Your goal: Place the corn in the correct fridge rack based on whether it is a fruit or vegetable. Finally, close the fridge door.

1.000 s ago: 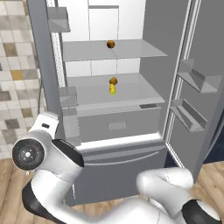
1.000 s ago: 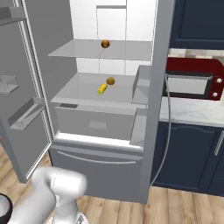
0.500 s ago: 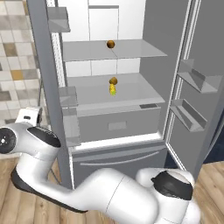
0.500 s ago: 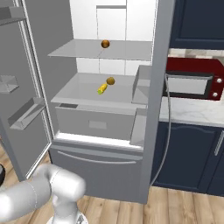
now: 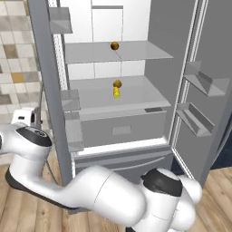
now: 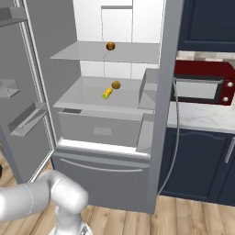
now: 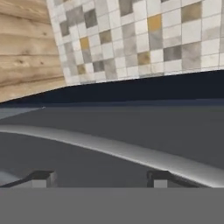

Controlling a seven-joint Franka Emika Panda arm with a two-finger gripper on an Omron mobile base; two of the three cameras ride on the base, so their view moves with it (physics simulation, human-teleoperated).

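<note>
Corn lies on the rack in the left base view, just in front of a brown ball, so placing looks done. Both fridge doors hang open, so closing is left. Arm reaches left and low around the outside of the left door, wrist beside it near the tiled wall.

Right base view: corn on the rack beside the ball, a second ball on the higher shelf. Arm sweeps off the lower left edge. Microwave sits on the counter to the right.

Hand view: hand sits close to a grey door face with a curved handle. Fingertips stand apart, nothing between them, so the hand is spread and empty. Tiles and wood floor lie beyond.
</note>
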